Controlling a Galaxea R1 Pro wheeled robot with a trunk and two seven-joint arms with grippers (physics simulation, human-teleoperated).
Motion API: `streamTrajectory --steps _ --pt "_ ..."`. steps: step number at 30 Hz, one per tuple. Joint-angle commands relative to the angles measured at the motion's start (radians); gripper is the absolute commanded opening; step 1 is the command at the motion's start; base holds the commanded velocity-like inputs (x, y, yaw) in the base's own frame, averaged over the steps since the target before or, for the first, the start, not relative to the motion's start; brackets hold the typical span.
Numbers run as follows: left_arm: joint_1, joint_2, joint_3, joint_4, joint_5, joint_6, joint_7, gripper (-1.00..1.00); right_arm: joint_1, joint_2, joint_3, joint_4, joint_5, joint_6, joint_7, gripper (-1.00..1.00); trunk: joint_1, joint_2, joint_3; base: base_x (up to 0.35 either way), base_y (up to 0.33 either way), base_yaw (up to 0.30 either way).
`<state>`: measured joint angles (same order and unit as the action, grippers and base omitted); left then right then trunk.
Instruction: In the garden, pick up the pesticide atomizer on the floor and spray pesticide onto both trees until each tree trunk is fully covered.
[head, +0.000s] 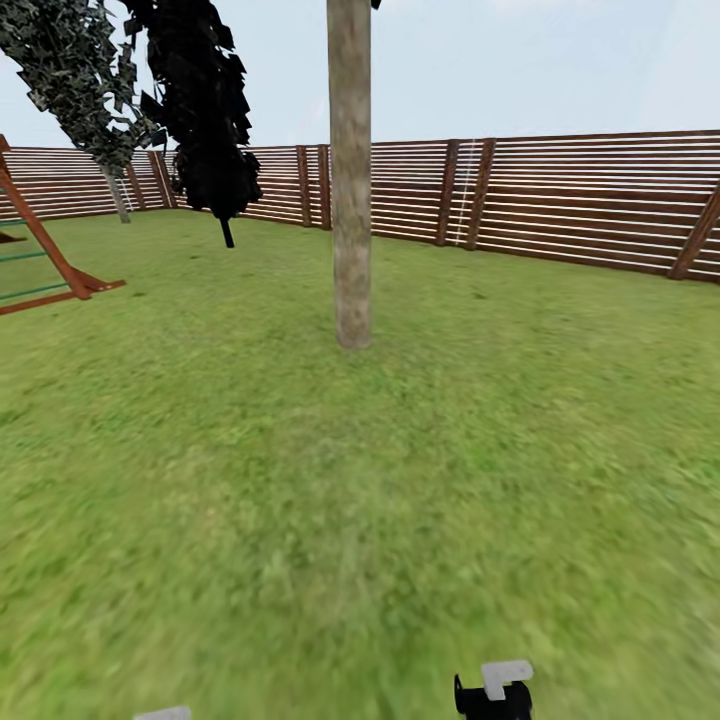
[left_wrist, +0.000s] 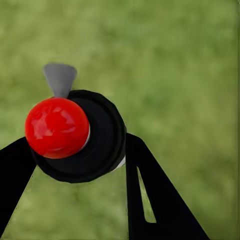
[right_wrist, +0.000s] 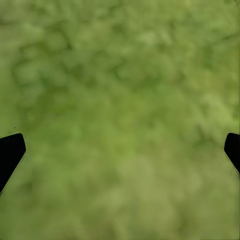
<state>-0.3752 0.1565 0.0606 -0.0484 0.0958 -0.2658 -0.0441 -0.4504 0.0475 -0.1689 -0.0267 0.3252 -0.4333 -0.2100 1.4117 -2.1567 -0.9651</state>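
Note:
The pesticide atomizer, a round black body with a red cap and a grey nozzle, sits between the two black fingers of my left gripper, which is shut on it above the grass. In the right wrist view my right gripper is open, its fingertips far apart over bare lawn. A black part with a light-grey tab, apparently the right gripper, pokes up at the head view's lower edge. One tree with a thick, bare, mottled trunk stands straight ahead on the lawn, a few metres off; its leaves are out of frame.
A brown slatted fence rings the lawn behind the trunk. Two dark thin-stemmed trees lean at the back left. A red-brown wooden play frame stands at the left edge. Open grass lies between me and the trunk.

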Motion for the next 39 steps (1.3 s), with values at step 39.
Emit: streamTrajectory --steps 39 --pt "-0.001 0.0 0.005 0.001 0.007 -0.003 -0.005 -1.0 -0.001 -0.003 -0.008 0.002 0.012 -0.002 -0.005 1.0 0.0 0.0 -0.001 0.338 0.0 0.0"
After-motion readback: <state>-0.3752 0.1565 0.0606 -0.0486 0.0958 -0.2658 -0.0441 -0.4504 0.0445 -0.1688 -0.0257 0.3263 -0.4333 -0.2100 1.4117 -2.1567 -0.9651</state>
